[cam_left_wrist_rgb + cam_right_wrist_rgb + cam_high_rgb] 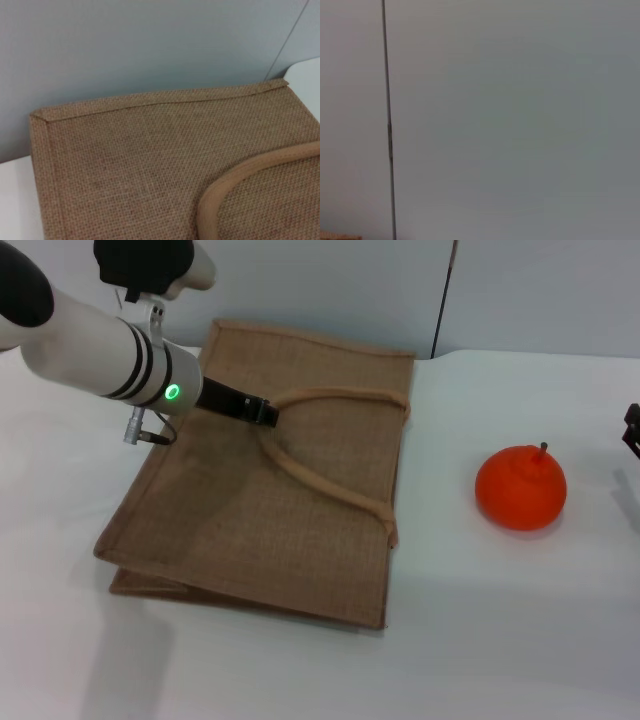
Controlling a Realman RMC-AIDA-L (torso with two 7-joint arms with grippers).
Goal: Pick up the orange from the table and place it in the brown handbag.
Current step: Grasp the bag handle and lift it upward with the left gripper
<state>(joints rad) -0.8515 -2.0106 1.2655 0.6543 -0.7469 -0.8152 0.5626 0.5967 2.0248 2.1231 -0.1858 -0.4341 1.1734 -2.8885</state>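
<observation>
The orange (520, 488) sits on the white table (480, 640) at the right, stem up, well clear of the bag. The brown handbag (240, 510) lies flat on the table at centre left. Its upper handle (330, 395) loops across its face. My left gripper (262, 411) reaches over the bag, its dark fingers partly open at the bend of that handle. The left wrist view shows the bag's woven face (125, 165) and a curve of the handle (220, 190), no fingers. Only a dark bit of my right gripper (632, 435) shows at the right edge, beyond the orange.
A grey wall panel (330, 290) with a vertical seam rises just behind the table's far edge. The right wrist view shows that wall (510, 120) and a sliver of the bag at the bottom left.
</observation>
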